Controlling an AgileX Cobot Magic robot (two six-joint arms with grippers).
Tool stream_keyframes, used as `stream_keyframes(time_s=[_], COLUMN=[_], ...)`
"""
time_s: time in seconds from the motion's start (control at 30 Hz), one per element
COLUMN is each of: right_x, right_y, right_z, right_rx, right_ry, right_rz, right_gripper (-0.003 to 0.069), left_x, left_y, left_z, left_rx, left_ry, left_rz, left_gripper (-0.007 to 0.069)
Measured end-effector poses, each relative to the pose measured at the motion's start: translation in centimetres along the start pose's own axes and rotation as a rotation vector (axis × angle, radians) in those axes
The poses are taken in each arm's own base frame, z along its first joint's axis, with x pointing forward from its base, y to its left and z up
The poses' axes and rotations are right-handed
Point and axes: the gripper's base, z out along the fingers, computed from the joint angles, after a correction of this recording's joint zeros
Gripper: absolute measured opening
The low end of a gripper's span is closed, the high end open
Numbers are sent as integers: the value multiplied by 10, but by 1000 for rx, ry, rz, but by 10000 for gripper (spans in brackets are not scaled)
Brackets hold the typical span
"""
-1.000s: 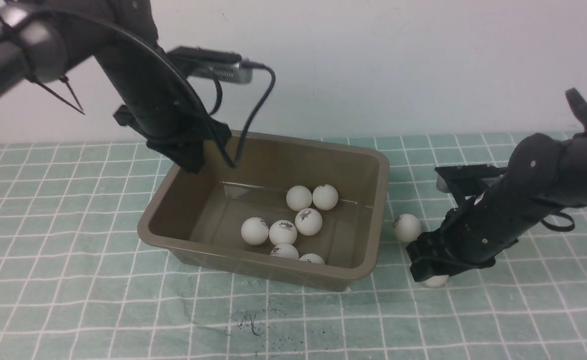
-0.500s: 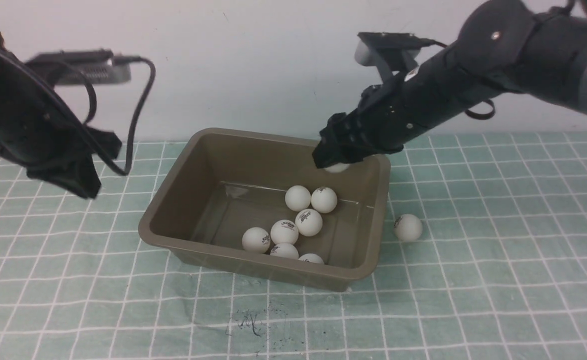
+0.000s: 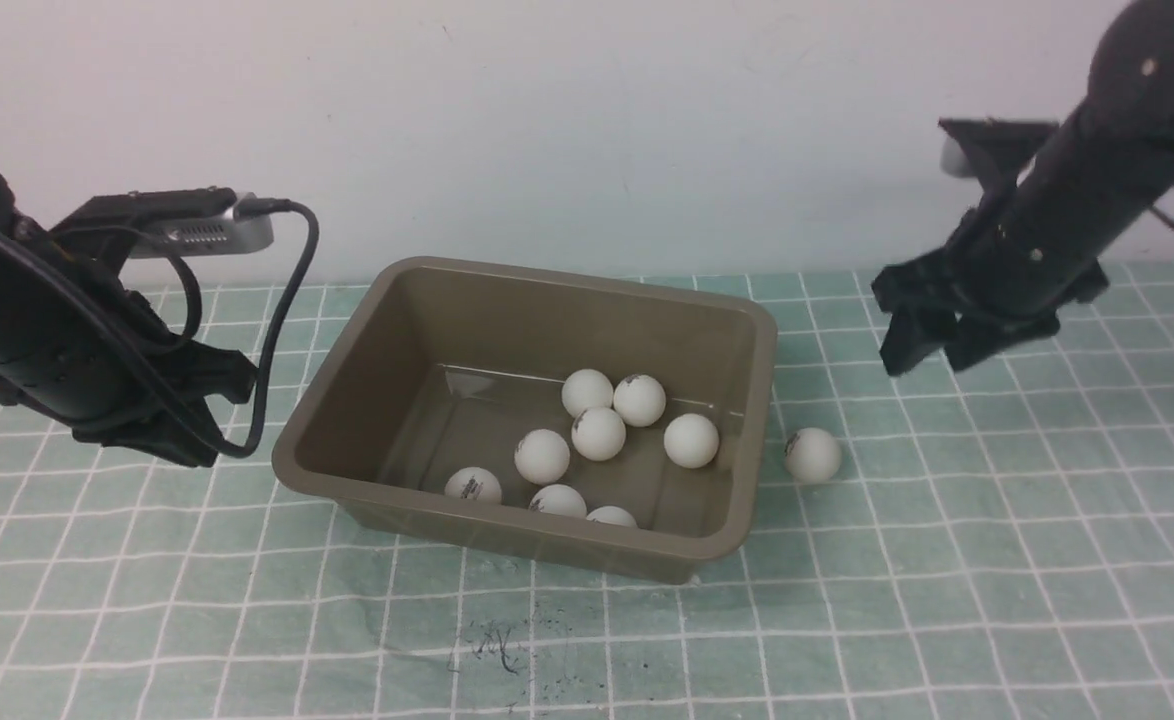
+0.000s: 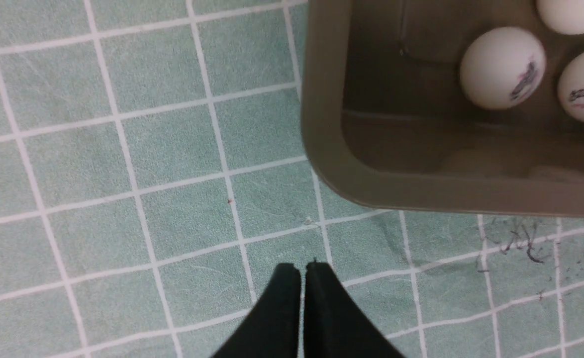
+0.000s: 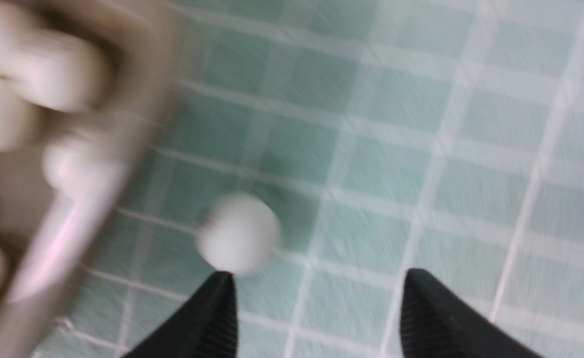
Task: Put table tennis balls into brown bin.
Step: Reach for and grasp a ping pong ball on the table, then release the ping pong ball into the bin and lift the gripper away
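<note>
The brown bin (image 3: 759,330) stands mid-table and holds several white table tennis balls (image 3: 691,440). One more ball (image 3: 812,455) lies on the mat just right of the bin. My right gripper (image 3: 932,350) hangs open and empty above the mat, right of the bin and beyond that loose ball. In the blurred right wrist view the ball (image 5: 237,233) lies off the tip of one finger of the gripper (image 5: 319,276), beside the bin (image 5: 147,74). My left gripper (image 3: 187,450) is shut and empty, left of the bin. Its closed tips (image 4: 303,266) sit near the bin's corner (image 4: 322,124).
A green cloth with a white grid (image 3: 997,560) covers the table. Dark scribble marks (image 3: 497,640) lie in front of the bin. A white wall (image 3: 587,120) stands close behind the table.
My right gripper left the space over the bin and swung right, with no ball in it now. One more ball lies in the bin and the others shifted. The left arm sank slightly.
</note>
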Motion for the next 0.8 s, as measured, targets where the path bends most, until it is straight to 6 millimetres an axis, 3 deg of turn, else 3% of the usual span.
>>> stream_keyframes(time_s=[0.03, 0.07, 0.1, 0.3, 0.4, 0.47, 0.5, 0.63, 0.73, 0.77, 0.8], right_x=[3, 4, 3, 1, 2, 3, 3, -2, -10, -11, -13], right_y=[0, 0, 6, 19, 16, 13, 12, 17, 39, 42, 61], right_z=[17, 19, 34, 75, 86, 91, 91, 66, 19, 17, -1], right_rx=[-44, -50, -92, -116, -99, -80, -67, -58, -116, -126, -173], right_ry=[16, 20, 16, 10, 22, 33, 43, 51, -23, -29, -84], right_rz=[6, 12, -1, -41, -42, -31, -31, -40, -43, -41, -73], right_gripper=[382, 382, 408, 512, 507, 430, 350, 361, 361, 361, 361], left_x=[1, 2, 2, 4, 5, 5, 5, 6, 7, 7, 7], left_y=[-3, -3, -5, -5, -5, -5, -5, -6, -7, -7, -8], left_z=[-8, -9, -14, -16, -16, -16, -16, -19, -23, -23, -25], left_rx=[4, 4, 5, 4, 6, 7, 7, 6, 4, 4, 3], left_ry=[-24, -29, -44, -36, -28, -23, -23, -32, -43, -43, -47], left_rz=[5, 5, 10, 16, 21, 22, 22, 24, 35, 36, 37], left_gripper=[-5, -5, -5, -5, -5, -5, -5, -5, -5, -5, -5])
